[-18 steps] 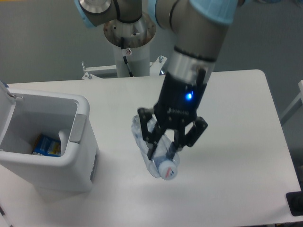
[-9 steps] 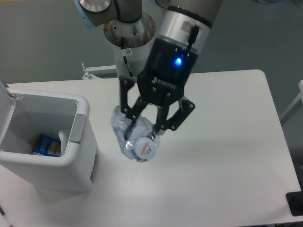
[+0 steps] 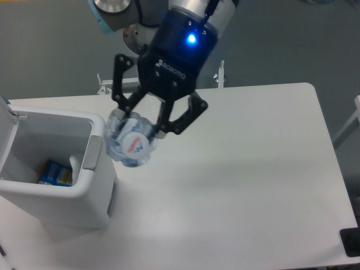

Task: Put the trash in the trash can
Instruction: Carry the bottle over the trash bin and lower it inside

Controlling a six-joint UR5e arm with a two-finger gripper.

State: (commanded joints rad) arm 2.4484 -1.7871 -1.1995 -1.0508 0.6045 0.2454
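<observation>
My gripper [image 3: 135, 132] is shut on the crushed clear bluish bottle [image 3: 130, 144], one piece of the trash, and holds it in the air with its white cap end facing the camera. It hangs just right of the trash can [image 3: 98, 132], close to the grey panel [image 3: 92, 153] on the near rim. The white bin stands open at the left with its lid raised. Inside lies a pale wrapper piece [image 3: 75, 163] beside a blue packet [image 3: 55, 172].
The robot's base column [image 3: 153, 53] rises behind the white table [image 3: 253, 169]. A dark object [image 3: 351, 242] sits at the table's lower right corner. A metal bracket [image 3: 104, 85] shows at the back edge.
The gripper has lifted the bottle off the table and carried it up and to the left, from the table's middle to right beside the bin's rim.
</observation>
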